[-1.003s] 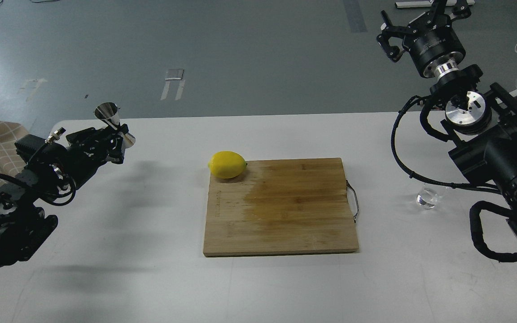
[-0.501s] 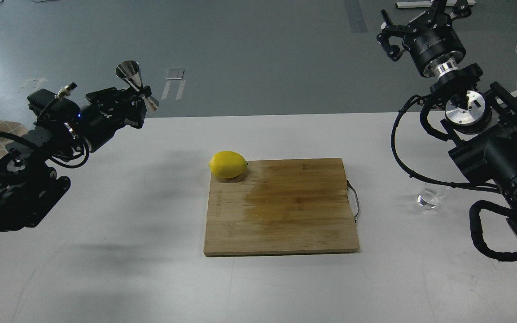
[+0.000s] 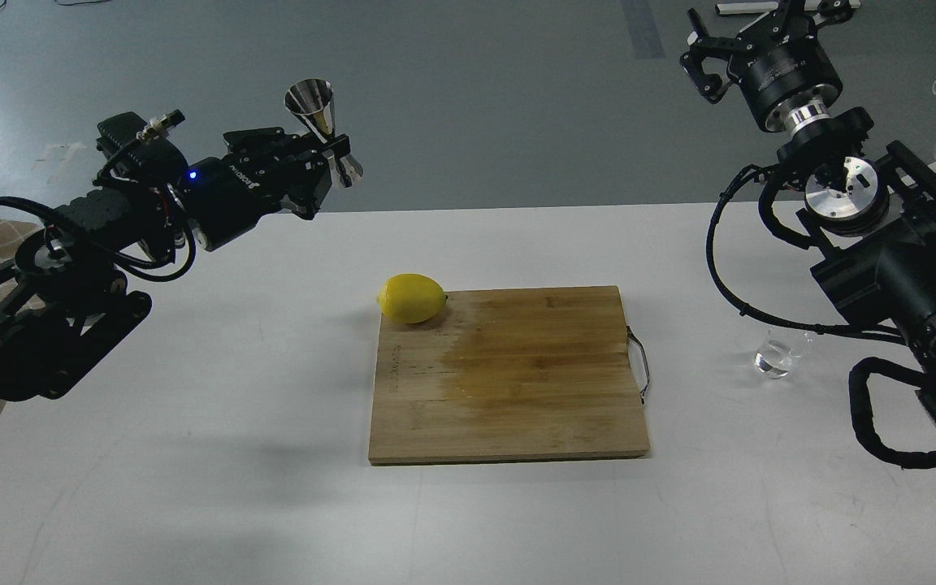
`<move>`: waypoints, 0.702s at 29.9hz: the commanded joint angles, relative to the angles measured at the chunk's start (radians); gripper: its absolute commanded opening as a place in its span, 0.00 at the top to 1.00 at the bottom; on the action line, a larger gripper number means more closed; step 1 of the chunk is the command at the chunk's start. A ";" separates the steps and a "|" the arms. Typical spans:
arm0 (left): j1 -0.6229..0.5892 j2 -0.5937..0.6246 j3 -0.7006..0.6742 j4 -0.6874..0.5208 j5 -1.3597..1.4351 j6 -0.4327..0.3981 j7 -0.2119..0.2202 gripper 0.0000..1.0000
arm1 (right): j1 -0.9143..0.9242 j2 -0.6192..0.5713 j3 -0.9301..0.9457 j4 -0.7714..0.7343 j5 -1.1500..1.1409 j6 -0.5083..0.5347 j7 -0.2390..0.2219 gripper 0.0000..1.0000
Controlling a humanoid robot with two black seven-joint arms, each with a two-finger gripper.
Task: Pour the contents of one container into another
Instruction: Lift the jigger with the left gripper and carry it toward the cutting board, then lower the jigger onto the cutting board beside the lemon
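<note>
The tumbler is sitting on the table, right of the board and well apart from the jigger. The left gripper is pinching the jigger's waist, holding it tilted above the board's far left. The right gripper is hanging with fingers spread, high beyond the tumbler.

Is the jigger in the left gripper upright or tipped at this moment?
Roughly upright, leaning slightly. The jigger is held at its narrow waist by the left gripper, its wide open cone facing up and its other cone showing below the jaws.
</note>
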 commanded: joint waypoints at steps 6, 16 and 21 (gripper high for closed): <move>0.029 0.059 0.001 -0.158 0.000 -0.030 0.000 1.00 | 0.000 0.003 0.000 0.000 0.000 0.000 0.000 0.00; 0.074 0.102 0.001 -0.264 0.003 -0.032 0.000 1.00 | 0.000 0.003 0.000 0.000 0.000 0.000 0.000 0.00; 0.091 0.125 0.001 -0.324 0.003 -0.041 0.000 1.00 | -0.002 0.000 0.000 0.000 0.000 0.000 0.000 0.00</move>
